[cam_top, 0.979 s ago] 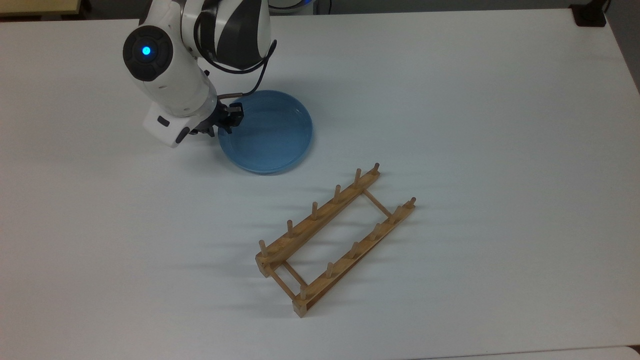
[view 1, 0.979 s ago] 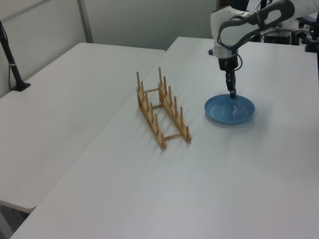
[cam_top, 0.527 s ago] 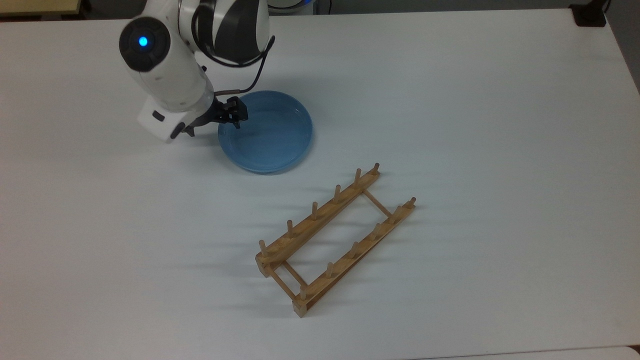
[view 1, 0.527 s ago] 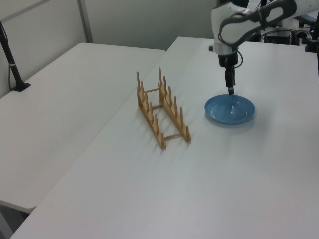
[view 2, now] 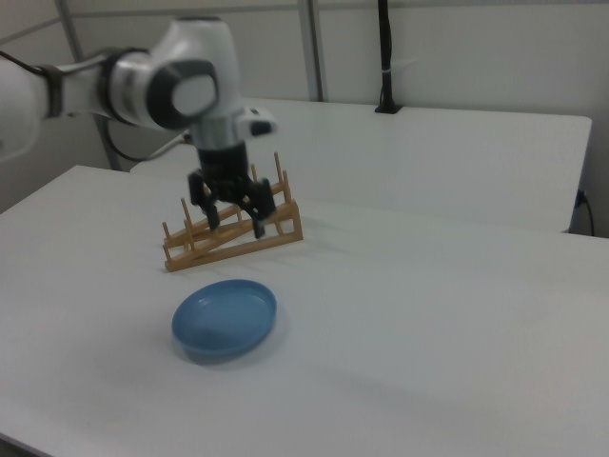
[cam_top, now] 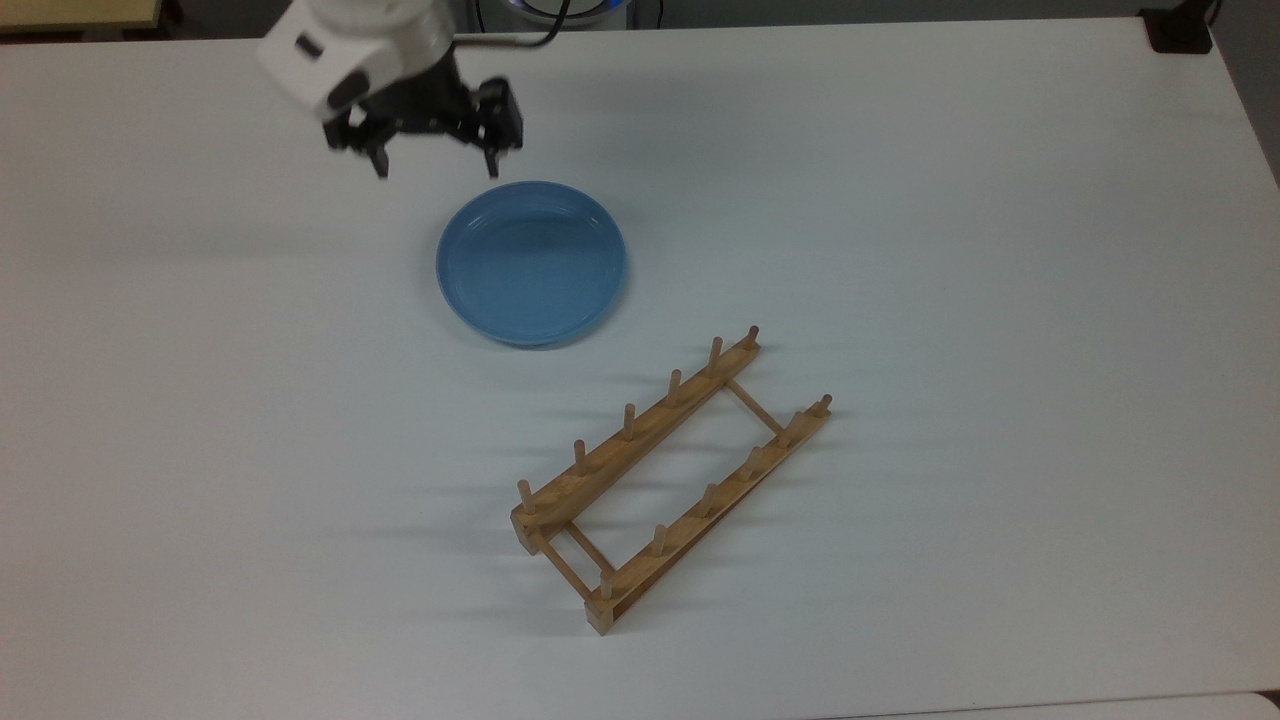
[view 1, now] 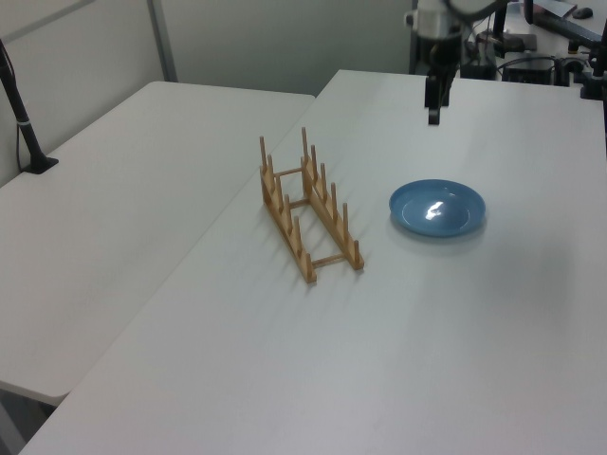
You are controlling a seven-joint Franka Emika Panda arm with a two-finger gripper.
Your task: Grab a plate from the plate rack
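Light-blue and round, the plate (cam_top: 531,262) lies flat and right side up on the white table (cam_top: 900,200), outside the plate rack (cam_top: 668,476) and not touching it. In the top view the plate sits to the upper left of the rack, with bare tabletop between them. The wooden rack stands on its two long rails, pegs upright, and all its slots are vacant; the left view shows it (view 1: 308,207) to the left of the plate (view 1: 437,209). The gripper (cam_top: 435,150) hangs in the air with its two black fingers spread apart and nothing between them. In the top view it appears just beyond the plate's upper-left rim, clear of the plate. The right view shows the gripper (view 2: 233,217) raised above the table, fingers pointing down, appearing in front of the rack (view 2: 233,231), with the plate (view 2: 225,319) lower in the frame. No contact between gripper and plate is observed.
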